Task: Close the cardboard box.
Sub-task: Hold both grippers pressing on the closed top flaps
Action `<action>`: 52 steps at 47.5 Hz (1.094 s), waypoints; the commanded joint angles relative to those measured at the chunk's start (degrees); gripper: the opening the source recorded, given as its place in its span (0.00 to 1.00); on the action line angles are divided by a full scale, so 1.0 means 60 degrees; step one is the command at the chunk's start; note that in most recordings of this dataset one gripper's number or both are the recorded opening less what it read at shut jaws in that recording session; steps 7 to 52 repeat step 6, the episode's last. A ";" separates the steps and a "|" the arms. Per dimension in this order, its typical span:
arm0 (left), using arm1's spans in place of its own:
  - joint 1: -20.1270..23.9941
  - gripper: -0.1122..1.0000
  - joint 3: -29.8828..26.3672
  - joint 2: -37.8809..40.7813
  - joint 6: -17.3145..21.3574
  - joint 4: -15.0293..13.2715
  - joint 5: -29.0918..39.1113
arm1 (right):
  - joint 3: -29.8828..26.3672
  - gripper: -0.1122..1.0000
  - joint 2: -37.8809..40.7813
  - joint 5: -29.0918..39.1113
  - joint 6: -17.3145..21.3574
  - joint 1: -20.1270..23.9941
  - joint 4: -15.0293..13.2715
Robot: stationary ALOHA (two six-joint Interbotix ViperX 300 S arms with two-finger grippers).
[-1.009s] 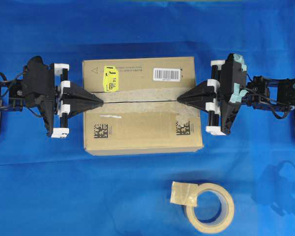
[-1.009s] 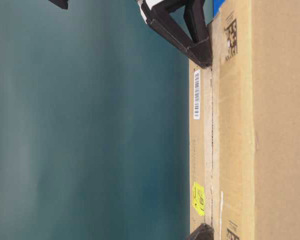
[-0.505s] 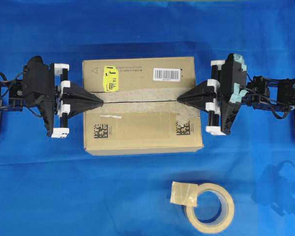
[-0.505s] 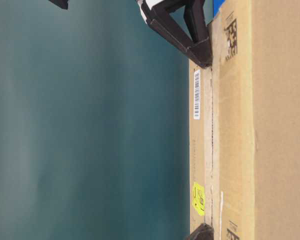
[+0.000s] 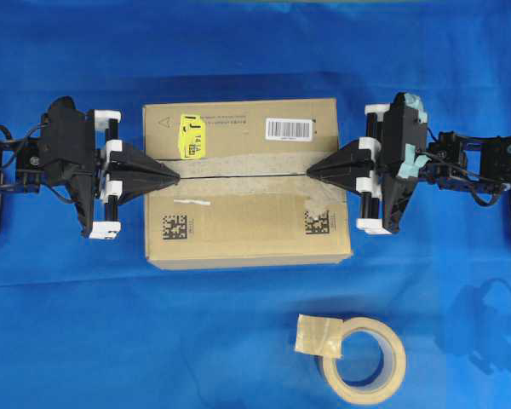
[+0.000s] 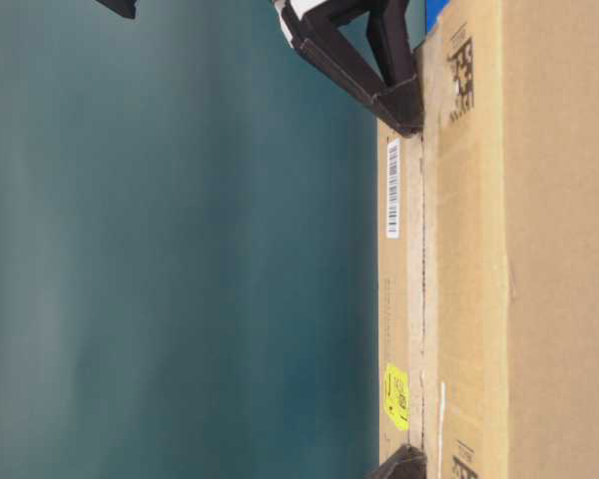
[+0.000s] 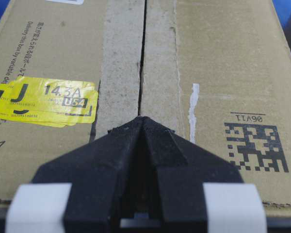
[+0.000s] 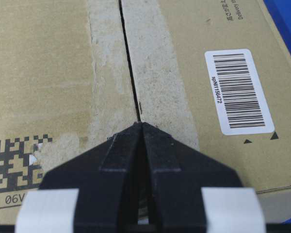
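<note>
My 2 matt black plastic grippers, left gripper [image 5: 174, 178] and right gripper [image 5: 313, 172], rest on the cardboard box [image 5: 247, 223], dull brown corrugated paper with rough, fuzzy old tape strips [image 7: 120, 63] (torn fibres), a glossy yellow sticker [image 7: 43, 101] and a smooth white barcode label [image 8: 239, 90].

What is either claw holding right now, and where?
Nothing. Both claws, left and right, are shut with tips on the cardboard box's centre seam.
</note>
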 commanded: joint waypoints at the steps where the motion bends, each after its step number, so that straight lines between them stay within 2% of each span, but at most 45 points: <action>1: 0.0000 0.10 -0.0132 -0.0029 -0.0015 -0.0015 -0.0029 | -0.0073 0.10 -0.0044 -0.0059 -0.0015 -0.0044 0.0029; 52: -0.0015 0.10 -0.0132 -0.0029 -0.0015 -0.0015 -0.0029 | -0.0073 0.10 -0.0044 -0.0059 -0.0015 -0.0044 0.0029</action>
